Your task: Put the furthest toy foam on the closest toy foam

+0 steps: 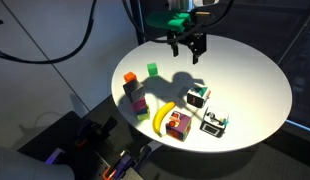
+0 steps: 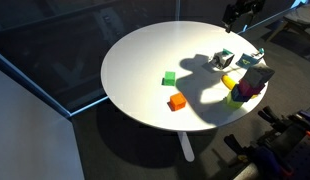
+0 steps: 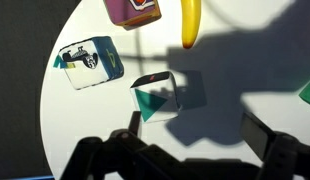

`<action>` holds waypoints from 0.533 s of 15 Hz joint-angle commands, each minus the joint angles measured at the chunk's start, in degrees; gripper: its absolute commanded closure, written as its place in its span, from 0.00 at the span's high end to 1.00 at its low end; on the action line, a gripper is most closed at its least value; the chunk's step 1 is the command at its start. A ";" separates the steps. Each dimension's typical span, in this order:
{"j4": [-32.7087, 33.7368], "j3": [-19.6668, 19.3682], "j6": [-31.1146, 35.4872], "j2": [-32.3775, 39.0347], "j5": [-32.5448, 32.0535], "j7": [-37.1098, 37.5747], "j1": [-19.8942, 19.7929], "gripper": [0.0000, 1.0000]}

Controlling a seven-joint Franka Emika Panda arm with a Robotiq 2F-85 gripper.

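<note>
green cube (image 2: 169, 78), orange cube (image 2: 177, 101) — matte foam

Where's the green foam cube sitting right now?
In an exterior view the green foam cube sits left of centre on the white table, just right of the orange foam cube and beyond the banana.
</note>
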 commanded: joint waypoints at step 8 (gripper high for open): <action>5.25 0.31 2.71 6.23 9.73 -13.19 -3.81 1.00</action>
